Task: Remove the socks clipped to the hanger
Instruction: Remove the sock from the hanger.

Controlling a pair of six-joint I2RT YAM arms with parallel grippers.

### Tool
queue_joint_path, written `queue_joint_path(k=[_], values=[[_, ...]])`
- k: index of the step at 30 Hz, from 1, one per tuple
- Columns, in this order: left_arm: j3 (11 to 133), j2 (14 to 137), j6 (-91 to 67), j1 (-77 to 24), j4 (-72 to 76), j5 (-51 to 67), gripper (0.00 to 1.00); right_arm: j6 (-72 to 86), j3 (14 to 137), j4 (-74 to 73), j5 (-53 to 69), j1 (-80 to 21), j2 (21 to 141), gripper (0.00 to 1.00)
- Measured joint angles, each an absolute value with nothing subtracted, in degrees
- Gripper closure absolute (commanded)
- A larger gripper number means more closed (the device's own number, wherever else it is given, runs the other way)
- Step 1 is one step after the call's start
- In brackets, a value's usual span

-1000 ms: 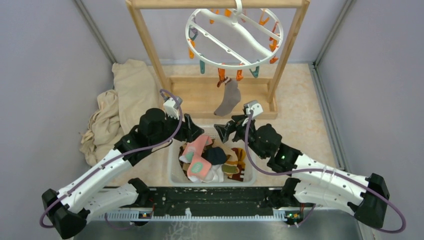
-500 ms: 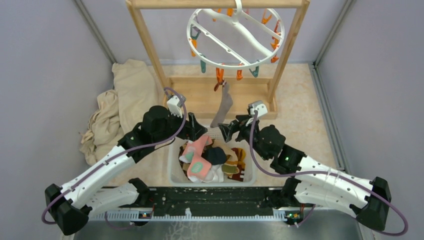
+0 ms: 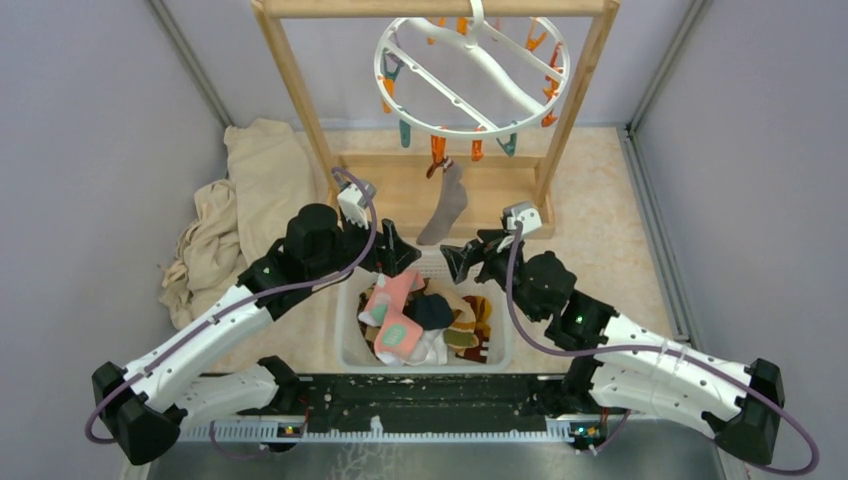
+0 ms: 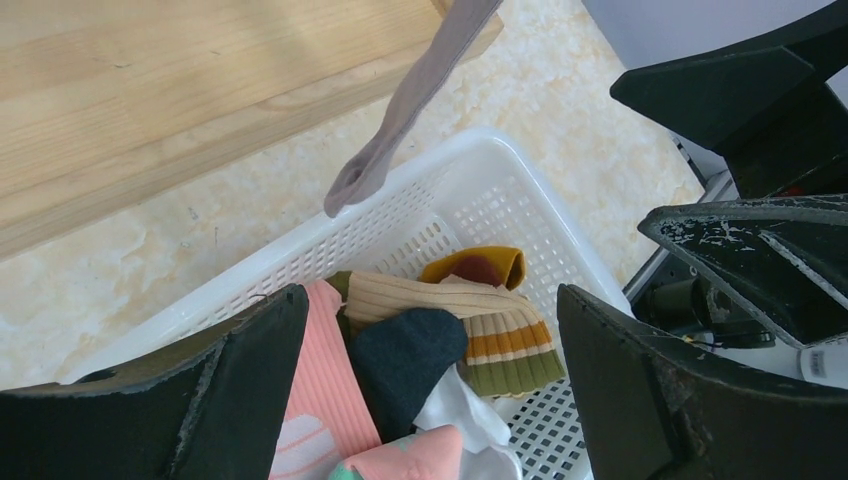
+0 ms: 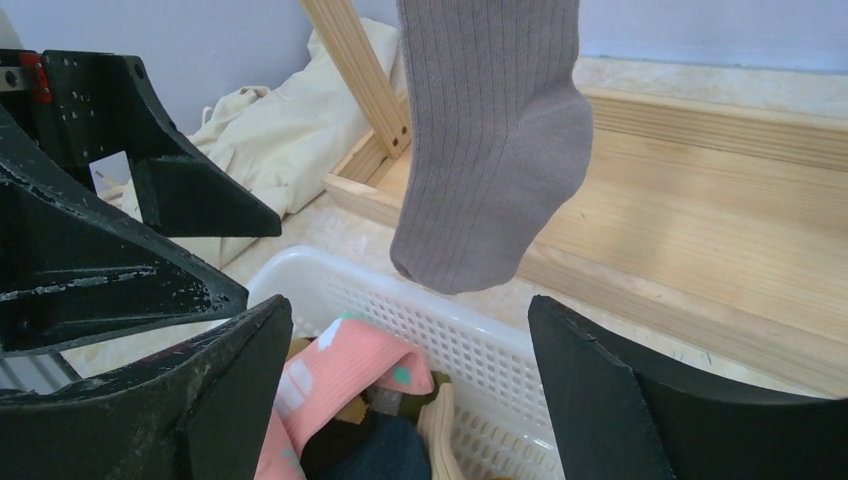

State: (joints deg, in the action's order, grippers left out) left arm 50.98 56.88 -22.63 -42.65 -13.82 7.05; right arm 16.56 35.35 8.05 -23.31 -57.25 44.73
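The task looks almost done: assorted small socks (image 3: 420, 320) lie piled in the white perforated basket (image 3: 345, 335), and only 1 grey ribbed sock (image 3: 445, 205) hangs clipped to the white round plastic hanger (image 3: 497, 72) (its toe near the basket rim). The left gripper (image 4: 430, 300) and the right gripper (image 5: 410, 305) flank that toe, both spread apart and empty.

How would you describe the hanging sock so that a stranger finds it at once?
At the back stands a wooden frame with a white round hanger on its top bar. From an orange clip at the ring's near edge dangles one grey ribbed sock; all other socks lie in the white basket.
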Motion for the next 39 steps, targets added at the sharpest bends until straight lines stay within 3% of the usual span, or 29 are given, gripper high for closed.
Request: queue_joint_path(k=[33, 39], values=[[45.50, 70.02, -16.97, -42.65, 8.80, 7.44, 0.01, 19.88, 35.35, 2.57, -28.49, -57.28, 40.23, 0.07], [45.50, 71.35, -15.57, -42.65, 9.15, 7.40, 0.09, 20.64, 35.35, 1.61, -28.49, -57.28, 40.23, 0.07]])
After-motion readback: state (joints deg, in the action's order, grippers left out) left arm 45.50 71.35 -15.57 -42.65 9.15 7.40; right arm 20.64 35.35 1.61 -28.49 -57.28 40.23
